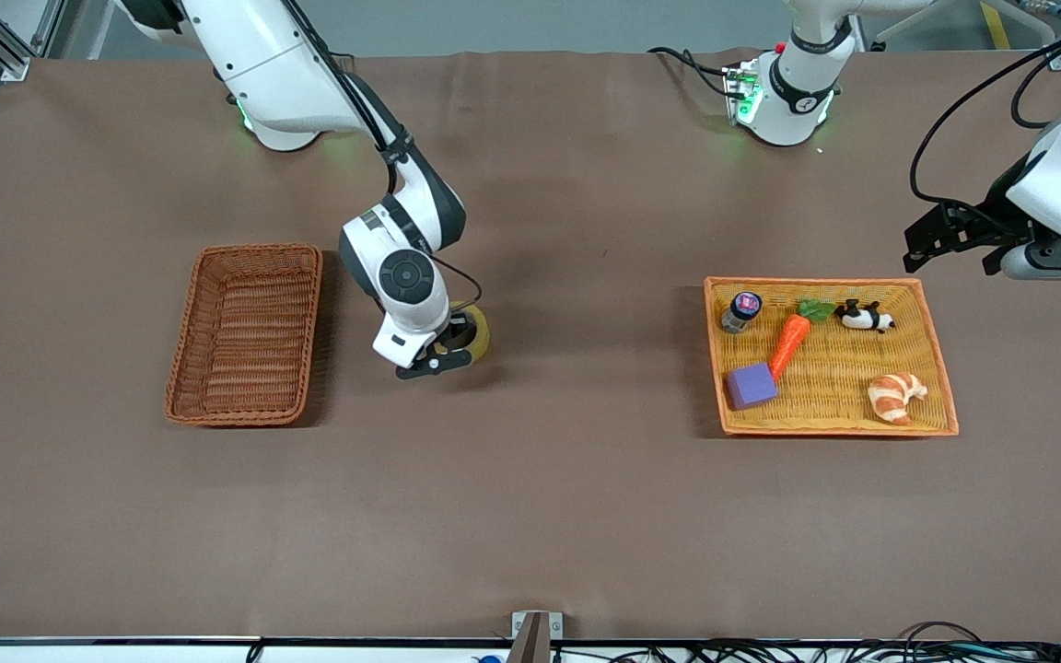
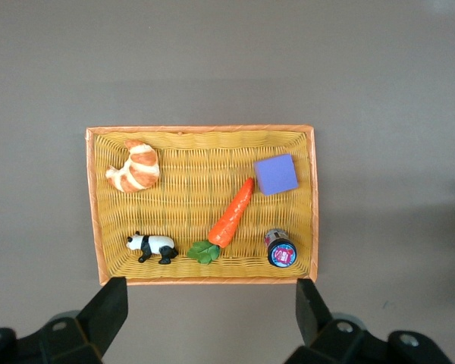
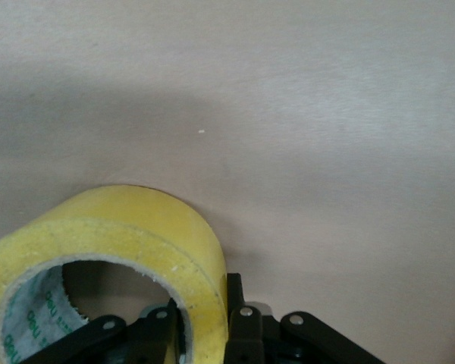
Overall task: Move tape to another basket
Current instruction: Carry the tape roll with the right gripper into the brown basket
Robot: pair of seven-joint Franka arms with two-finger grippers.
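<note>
Right gripper (image 1: 446, 354) low over the bare brown table (image 1: 530, 516), between the 2 containers and closer to the basket; its fingers (image 3: 243, 326) are clamped on the wall of the tape (image 1: 478, 333), 1 finger inside the ring and 1 outside. Whether the roll touches the cloth cannot be told. Right wrist view shows what the front view hides: the tape (image 3: 114, 258) seen close, yellow outer wrap, grey-white core with green print, and the pinch itself at the roll's rim. Front view shows only a yellow arc past the wrist. The basket (image 1: 247, 333), reddish-brown wicker, lies toward the right arm's end of the table, beside the held tape, nothing in it. Left gripper (image 1: 931, 241) hangs high above the table at the left arm's end, waiting, jaws spread wide with nothing between them; its 2 fingers (image 2: 106, 311) frame the left wrist view. That view looks straight down on the yellow tray (image 2: 205, 135) and gives a clearer count than the front view: 1 croissant (image 2: 134, 167), 1 panda (image 2: 153, 246), 1 carrot (image 2: 229, 220), 1 purple block (image 2: 276, 174), 1 small jar (image 2: 280, 249). Totals: 1 tape, 1 basket, 1 tray, 5 items in the tray.
</note>
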